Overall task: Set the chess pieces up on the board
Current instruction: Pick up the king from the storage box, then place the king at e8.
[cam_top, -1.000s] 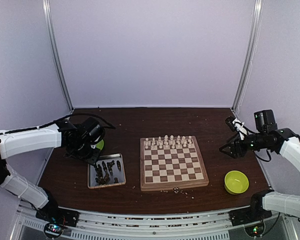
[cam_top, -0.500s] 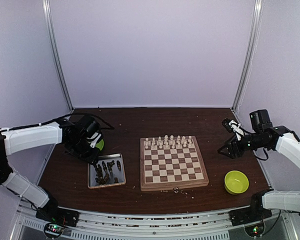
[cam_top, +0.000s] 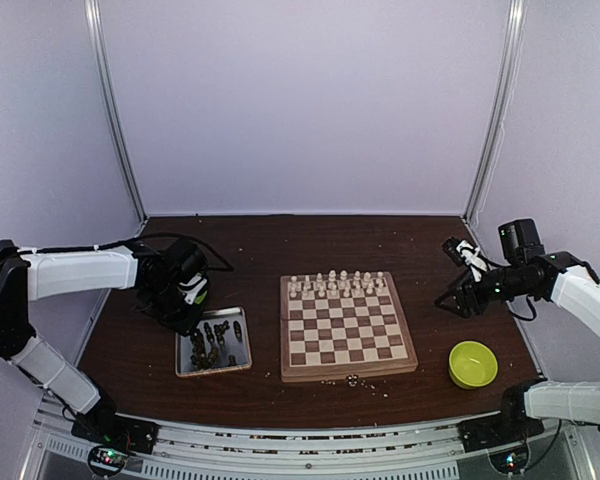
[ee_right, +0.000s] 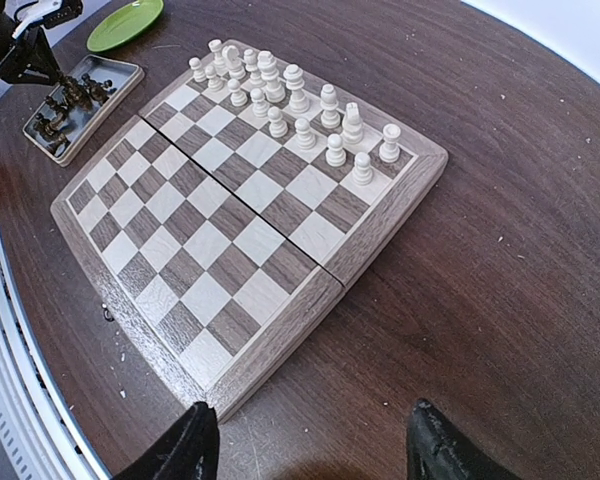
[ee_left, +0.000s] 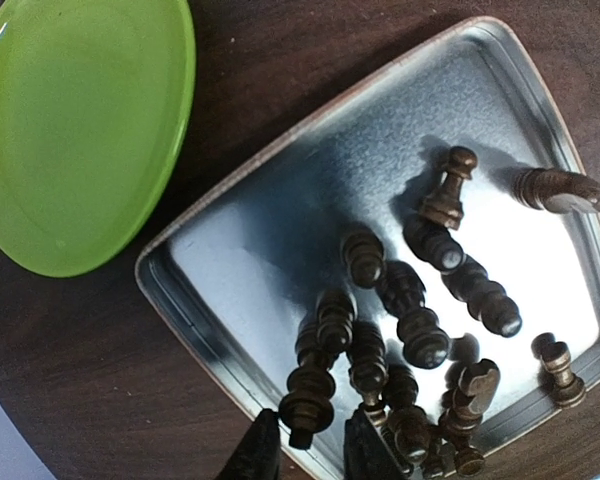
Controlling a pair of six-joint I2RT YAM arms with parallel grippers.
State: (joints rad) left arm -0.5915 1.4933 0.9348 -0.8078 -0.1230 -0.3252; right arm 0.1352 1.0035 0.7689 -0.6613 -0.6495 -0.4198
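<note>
We noted a silver tray (ee_left: 270,215) on the dark table (cam_top: 280,245) at left, green plate (ee_left: 80,130) just beyond it, green bowl (cam_top: 473,364) at right, cream chessmen (cam_top: 338,284) standing in two far rows.

Pale chessmen (cam_top: 338,284) crowd the two far rows of the board (cam_top: 347,340), its near rows open to approach. Dark chess pieces (ee_left: 420,342) lie heaped in the metal tray (ee_left: 270,230), barely a gap between them. A green bowl (cam_top: 473,364) sits right of the board on the counter (cam_top: 280,250).
</note>
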